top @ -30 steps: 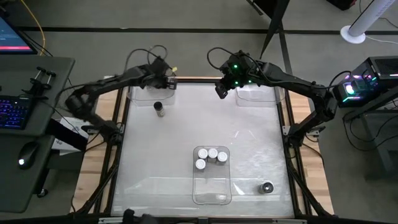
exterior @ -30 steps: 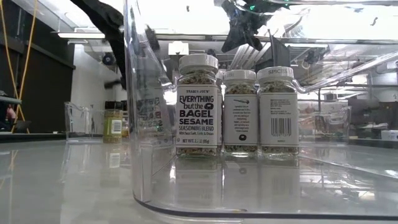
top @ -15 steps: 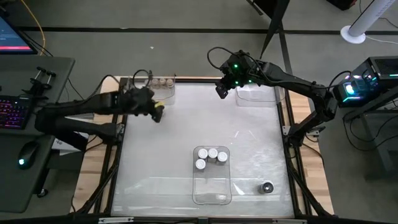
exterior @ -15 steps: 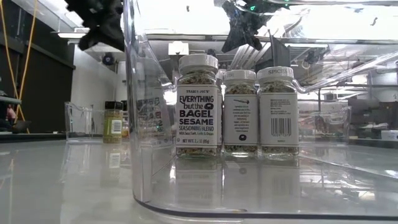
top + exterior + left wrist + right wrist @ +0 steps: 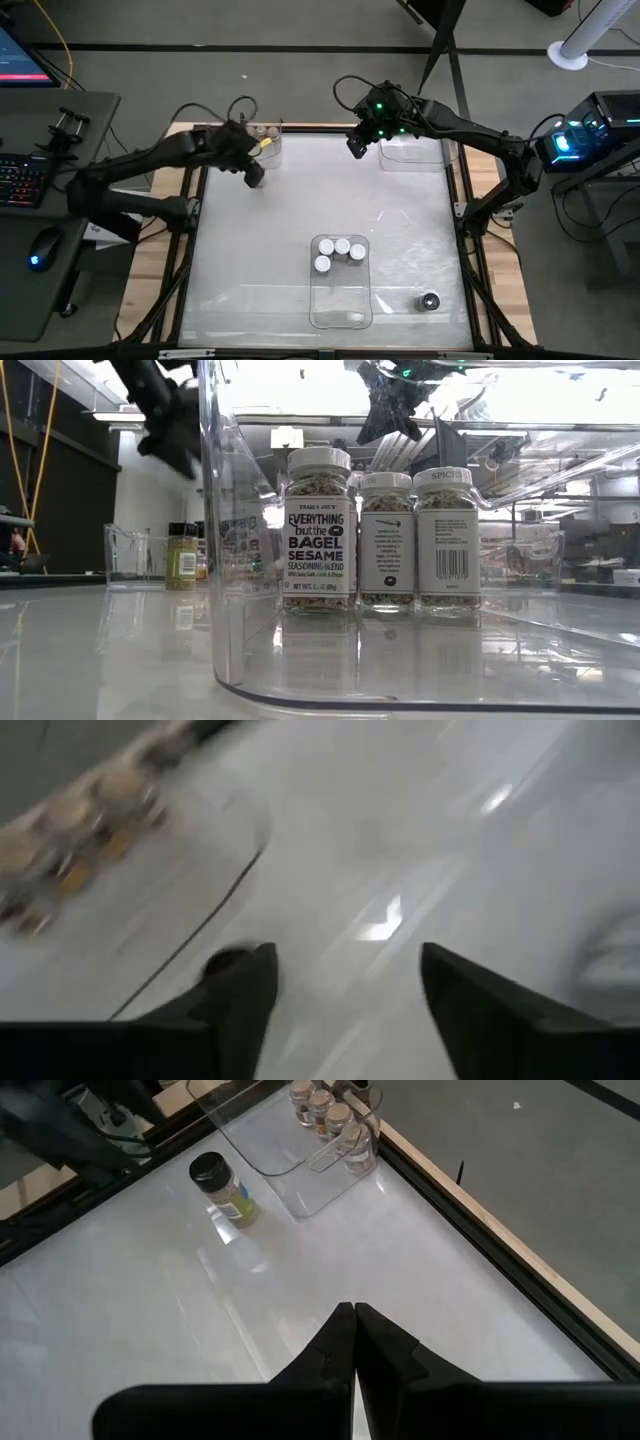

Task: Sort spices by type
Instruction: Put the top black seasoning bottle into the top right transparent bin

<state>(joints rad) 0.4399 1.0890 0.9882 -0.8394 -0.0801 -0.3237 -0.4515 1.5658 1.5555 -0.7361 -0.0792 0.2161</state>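
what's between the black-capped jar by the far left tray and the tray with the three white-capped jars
Bare tabletop. In the high view nothing stands between the black-capped jar, beneath the left gripper, and the near tray holding the white-capped jars.

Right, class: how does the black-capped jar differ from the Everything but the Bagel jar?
The black-capped jar stands on the table; the Bagel jar stands inside a clear tray. The first's cap is black, the Bagel jar's white. Both stand upright.

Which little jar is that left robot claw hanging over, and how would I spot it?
Find the clear tray at the table's far left corner. Just outside it, under the left gripper, one spice jar stands alone. Its black cap and yellow-green contents differ from the tan-capped jars inside.
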